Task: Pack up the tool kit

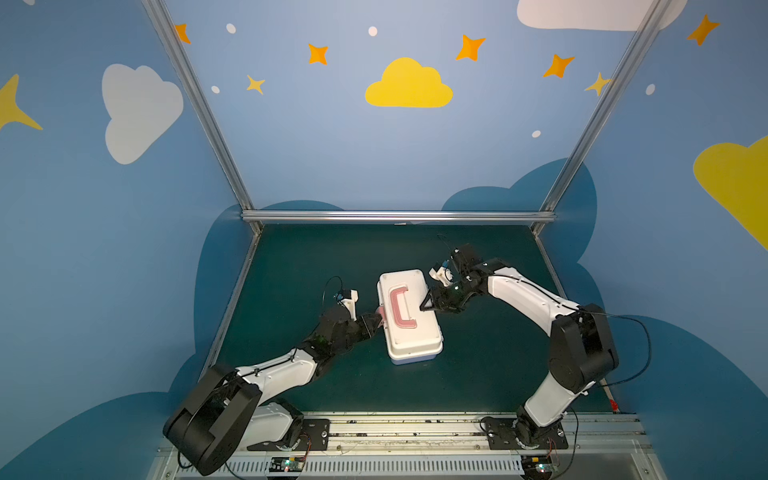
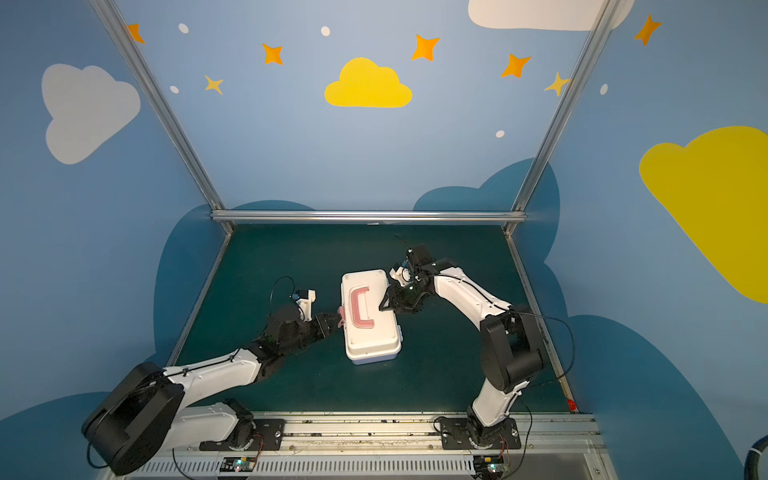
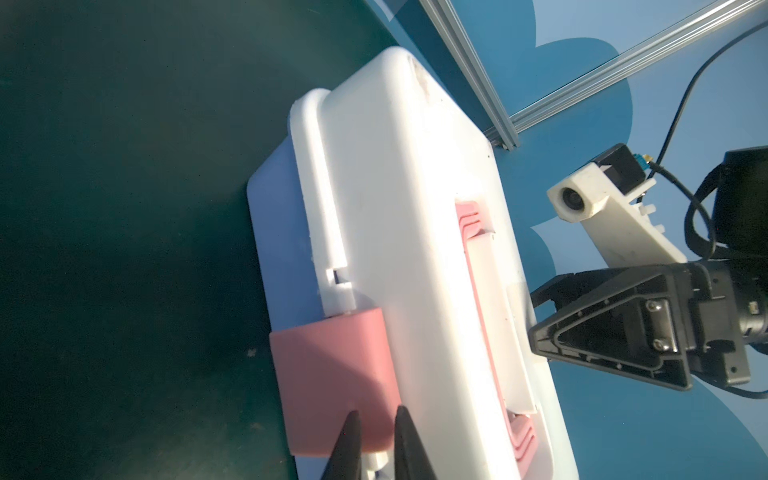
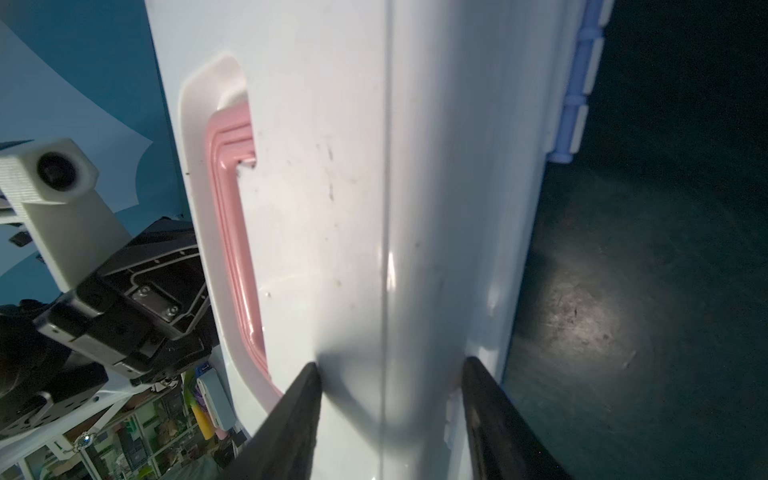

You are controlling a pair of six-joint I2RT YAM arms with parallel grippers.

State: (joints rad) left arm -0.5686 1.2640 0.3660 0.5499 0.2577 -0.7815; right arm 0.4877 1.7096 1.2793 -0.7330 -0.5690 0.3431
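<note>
The tool kit [image 1: 409, 336] [image 2: 370, 338] lies closed in the middle of the green mat, white lid up, with its pink C-shaped handle [image 1: 395, 309] [image 4: 232, 232] folded flat. A strip of lavender base [image 1: 415, 360] shows below the lid. My left gripper [image 1: 375, 322] [image 3: 377, 411] is at the box's left side. Its tips stand a little apart at the pink latch [image 3: 328, 374] [image 2: 340, 312], with part of it between them. My right gripper [image 1: 423, 307] [image 4: 390, 368] is open. Its fingertips rest on the lid between the handle and the hinged edge [image 4: 575, 83]. No loose tools show.
The green mat [image 1: 311, 257] is bounded by an aluminium rail [image 1: 395, 216] at the back and slanted frame posts at both sides. Blue walls stand close behind. The arm bases sit on a metal track [image 1: 399, 428] at the front edge.
</note>
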